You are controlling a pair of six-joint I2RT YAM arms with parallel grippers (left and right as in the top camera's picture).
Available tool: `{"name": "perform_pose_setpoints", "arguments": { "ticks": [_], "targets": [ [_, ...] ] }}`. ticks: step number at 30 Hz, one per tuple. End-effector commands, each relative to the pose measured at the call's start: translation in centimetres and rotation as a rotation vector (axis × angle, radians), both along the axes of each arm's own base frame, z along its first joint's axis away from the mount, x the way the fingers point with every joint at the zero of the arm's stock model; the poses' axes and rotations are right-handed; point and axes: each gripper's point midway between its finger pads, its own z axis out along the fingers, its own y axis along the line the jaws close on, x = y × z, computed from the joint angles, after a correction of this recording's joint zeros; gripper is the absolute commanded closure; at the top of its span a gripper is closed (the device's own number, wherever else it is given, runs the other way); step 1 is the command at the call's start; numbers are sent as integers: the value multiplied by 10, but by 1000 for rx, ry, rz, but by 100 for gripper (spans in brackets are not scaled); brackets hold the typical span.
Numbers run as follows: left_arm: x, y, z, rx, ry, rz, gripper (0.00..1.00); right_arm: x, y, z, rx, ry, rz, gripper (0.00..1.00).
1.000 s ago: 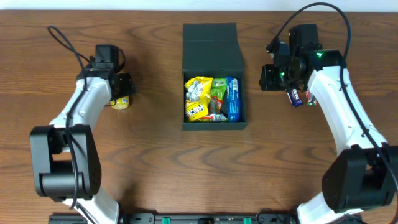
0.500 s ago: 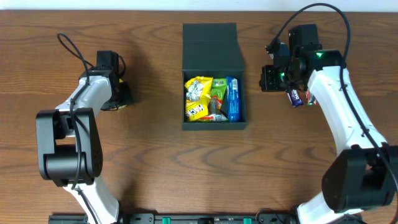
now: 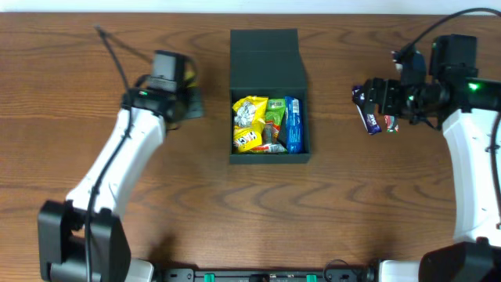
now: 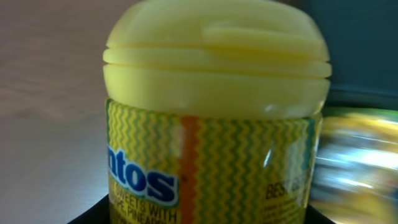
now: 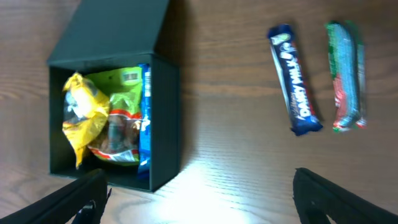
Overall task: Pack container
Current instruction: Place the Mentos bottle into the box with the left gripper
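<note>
Seen from overhead, the dark green-black matte rectangular cardboard box (image 3: pixel 264 66) stands at the middle of the brown wood-grain table (image 3: pixel 235 211). Its hinged flap lid is folded back open toward the far edge. Inside lie a crinkled yellow foil packet (image 3: pixel 249 124), a glossy green packet (image 3: pixel 275 112) and a slim blue wrapper (image 3: pixel 293 125) along the right wall. The left gripper (image 3: pixel 188 104) hangs just left of the box, about level with the lid's hinge. The right gripper (image 3: pixel 377 92) hangs well to the right of the box, above 2 wrapped bars lying side by side on the wood: a purple-blue chocolate bar (image 3: pixel 367 119) and a red-and-green bar (image 3: pixel 389 123).

In the left wrist view, a yellow plastic bottle (image 4: pixel 214 124) fills nearly the whole picture. It has a smooth domed flip cap with ridged rings and a zigzag-patterned label with blue lettering. It stands upright and very close, clamped in the left gripper, of which only a dark edge shows at the bottom. Blurred shiny packets and a dark wall show at the right.

In the right wrist view, the 2 dark fingertips (image 5: pixel 87 193) sit in the bottom corners, spread wide with nothing between them. The box lies at the left, its packets visible inside. The 2 bars lie flat at the upper right, near each other but apart.
</note>
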Motion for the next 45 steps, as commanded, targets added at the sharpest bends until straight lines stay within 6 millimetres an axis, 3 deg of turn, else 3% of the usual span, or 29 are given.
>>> {"name": "perform_pose_setpoints", "arguments": {
  "ticks": [1, 5, 9, 13, 14, 15, 17, 22, 26, 29, 34, 36, 41, 45],
  "targets": [
    [-5, -71, 20, -105, -68, -88, 94, -9, -14, -4, 13, 38, -40, 2],
    [-30, -164, 9, -180, -81, -198, 94, -18, -28, -8, 21, 78, -84, 1],
    [-47, -195, -14, -200, -26, -183, 94, -21, -29, -9, 24, 90, -88, 1],
    [-55, -202, -27, -205, 21, -203, 92, -21, -28, -9, 24, 95, -88, 1],
    [-56, -201, -29, -202, 29, -203, 59, -22, -28, -9, 25, 95, -87, 1],
    [-56, -201, -30, -198, 29, -206, 31, -22, -28, -9, 25, 97, -87, 1],
    [-55, -201, -27, -200, 20, -207, 2, -23, -28, -9, 25, 100, -88, 1],
    [-51, -201, -19, -194, -5, -233, 5, -23, -30, -10, 10, 99, -83, 1],
    [-51, -197, -8, -194, -14, -236, 5, -23, -40, -13, -54, 98, -85, 1],
    [-47, -186, 13, -156, -77, -290, 5, -21, -53, -18, -123, 107, -113, 2],
    [-40, -140, 37, -119, -99, -221, 5, -4, -55, -34, -137, 76, -92, 6],
    [-36, -110, 38, -98, -71, -163, 5, 8, -57, -50, -147, 52, -76, 9],
    [-34, -62, 24, -32, 10, -90, 5, 33, -53, -88, -162, 28, -31, 23],
    [-29, -51, 24, -20, 4, -81, 5, 52, -48, -111, -203, 15, 18, 33]
  ]
}}
